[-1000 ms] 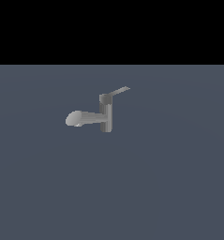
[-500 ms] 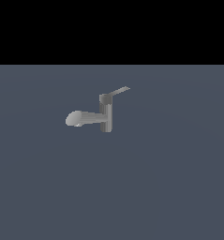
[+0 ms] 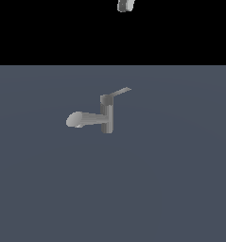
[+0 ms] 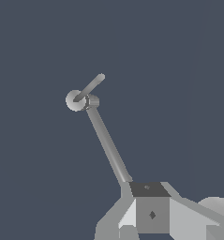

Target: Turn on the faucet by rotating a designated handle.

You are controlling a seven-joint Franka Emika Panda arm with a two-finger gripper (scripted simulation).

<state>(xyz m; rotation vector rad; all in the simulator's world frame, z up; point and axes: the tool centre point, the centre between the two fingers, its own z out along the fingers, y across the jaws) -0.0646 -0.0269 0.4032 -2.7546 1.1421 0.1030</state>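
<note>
The faucet (image 3: 102,116) stands on the dark grey floor (image 3: 171,189), its handle (image 3: 119,91) slanting up from its top cap. Well above it, the gripper (image 3: 124,5) barely shows, apart from it; how wide its jaws stand, I cannot tell.

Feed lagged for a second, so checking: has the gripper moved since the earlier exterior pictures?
Yes. The gripper now shows at the exterior view's top edge, above the faucet, where nothing showed earlier. It has come down towards the handle, which sits unchanged.
</note>
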